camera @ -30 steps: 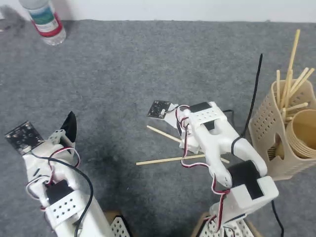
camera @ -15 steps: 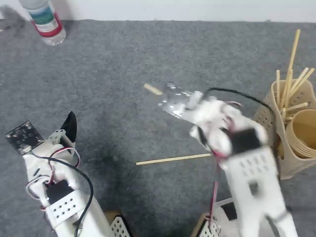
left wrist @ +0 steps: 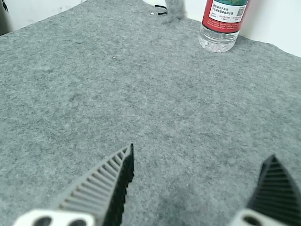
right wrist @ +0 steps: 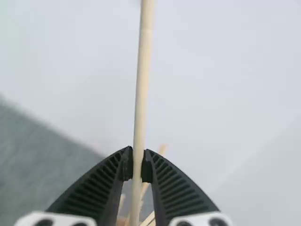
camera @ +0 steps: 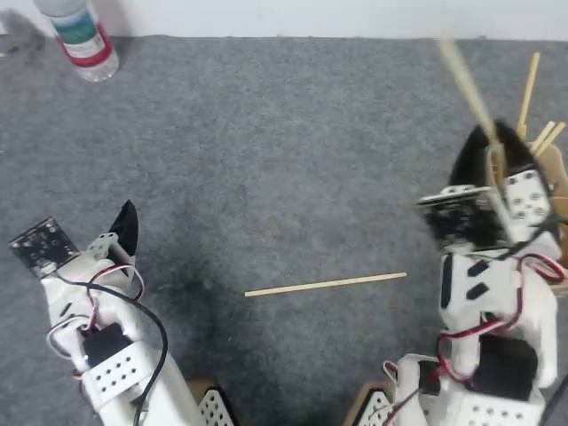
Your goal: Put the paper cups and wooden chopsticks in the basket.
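Wooden chopstick (right wrist: 143, 70) is pinched in the right claw (right wrist: 136, 160), whose jaws are closed tight on its shaft, the long end sticking out past the tips. Just beside that claw sits the basket (camera: 557, 173), with more chopsticks (camera: 530, 84) poking out. Well off to the claw's other side, a second chopstick (camera: 326, 284) lies flat on the grey counter (camera: 266, 133). The left claw (left wrist: 201, 153) gapes wide, holding nothing; a water bottle (left wrist: 221, 21) stands well beyond its tips.
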Motion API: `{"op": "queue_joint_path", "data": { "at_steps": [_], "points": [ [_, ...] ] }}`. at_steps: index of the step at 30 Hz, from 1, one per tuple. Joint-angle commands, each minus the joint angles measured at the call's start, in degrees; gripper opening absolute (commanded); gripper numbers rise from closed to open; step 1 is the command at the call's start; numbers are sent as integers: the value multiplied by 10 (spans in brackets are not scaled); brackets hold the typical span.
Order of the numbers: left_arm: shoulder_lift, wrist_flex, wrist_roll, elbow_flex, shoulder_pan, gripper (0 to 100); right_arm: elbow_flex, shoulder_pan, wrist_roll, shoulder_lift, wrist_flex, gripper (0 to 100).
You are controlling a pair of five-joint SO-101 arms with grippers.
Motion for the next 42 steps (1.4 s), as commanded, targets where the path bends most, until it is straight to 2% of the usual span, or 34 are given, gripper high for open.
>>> {"op": "queue_joint_path", "data": {
  "at_steps": [1, 7, 14, 17, 26, 32, 42],
  "points": [
    [-7, 3, -6, -17, 4, 386, 40, 46, -77, -7, -138, 6],
    [-7, 2, -6, -17, 4, 386, 105, 93, -176, 58, -302, 6],
    [-7, 0, -6, -16, 15, 386, 101, 152, -261, 175, -320, 6],
    [-7, -1, -36, -12, 29, 386, 105, 162, -294, 183, -318, 6],
    [-7, -1, -44, -11, 34, 386, 101, 159, -238, 249, -318, 17],
    [-7, -1, -44, -11, 34, 386, 101, 149, -243, 249, -273, 191],
    [-7, -1, -45, -11, 34, 386, 96, 111, -239, 213, -225, 173]
  ]
}}
